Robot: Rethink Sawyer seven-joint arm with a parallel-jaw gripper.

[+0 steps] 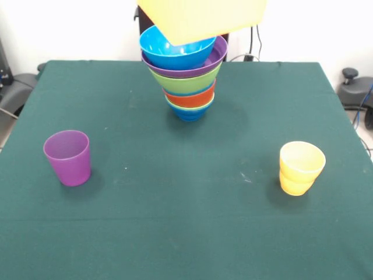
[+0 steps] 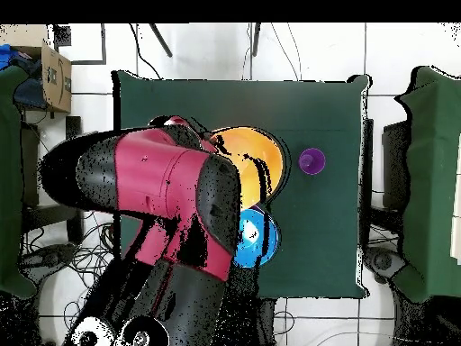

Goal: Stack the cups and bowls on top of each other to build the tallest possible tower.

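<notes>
The tower (image 1: 185,81) stands at the table's far middle: small dark blue bowl (image 1: 190,113) lowest, then a light green rim, the red-orange bowl (image 1: 190,97), a green bowl (image 1: 184,83), the wide purple bowl (image 1: 212,63) and the large blue bowl (image 1: 175,49) tilted on top. The large orange bowl (image 1: 201,18) hangs in the air just above it, and also shows in the overhead view (image 2: 255,155) at the arm's end. The gripper is hidden behind this bowl and under the arm (image 2: 171,194). The purple cup (image 1: 68,157) and the yellow cup (image 1: 301,168) stand apart near the front.
The green table cloth (image 1: 186,233) covers the whole table. In the overhead view the purple cup (image 2: 311,162) stands right of the orange bowl, the tower's blue top bowl (image 2: 259,236) shows beside the arm, and the yellow cup is hidden. Chairs and cables lie round the table.
</notes>
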